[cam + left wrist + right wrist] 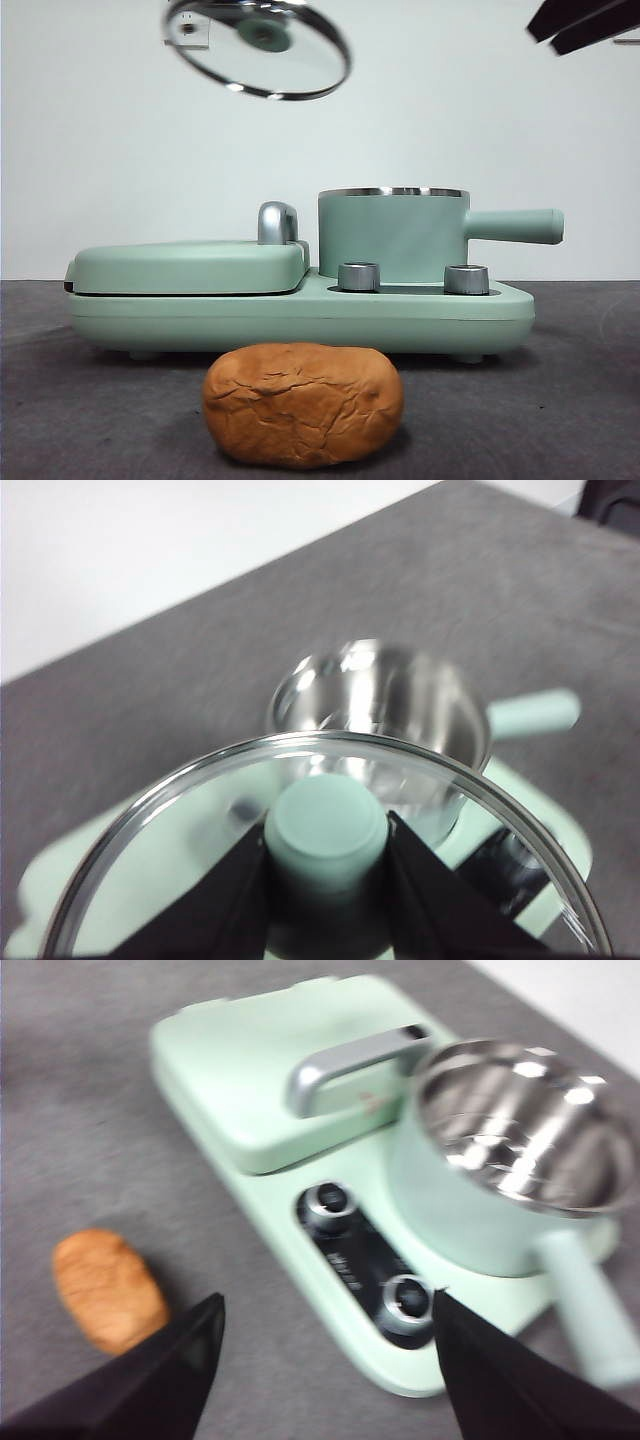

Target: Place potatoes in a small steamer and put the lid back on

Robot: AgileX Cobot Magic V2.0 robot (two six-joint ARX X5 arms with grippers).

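The bread roll [303,404], an orange-brown cracked lump, lies on the grey table in front of the appliance; it also shows in the right wrist view [108,1289]. The mint green steamer pot [392,233] stands open on the appliance's right side, handle pointing right, its steel inside empty [520,1130]. My left gripper [325,865] is shut on the green knob of the glass lid [262,45], holding it tilted high above the griddle, left of the pot. My right gripper [325,1360] is open, high above the table near the knobs, seen as black tips at the top right [580,22].
The flat green griddle with its cover [185,265] and steel handle [277,222] fills the appliance's left half. Two steel knobs [359,276] [466,279] sit on the base in front of the pot. Grey table [560,400] extends on both sides of the bread roll.
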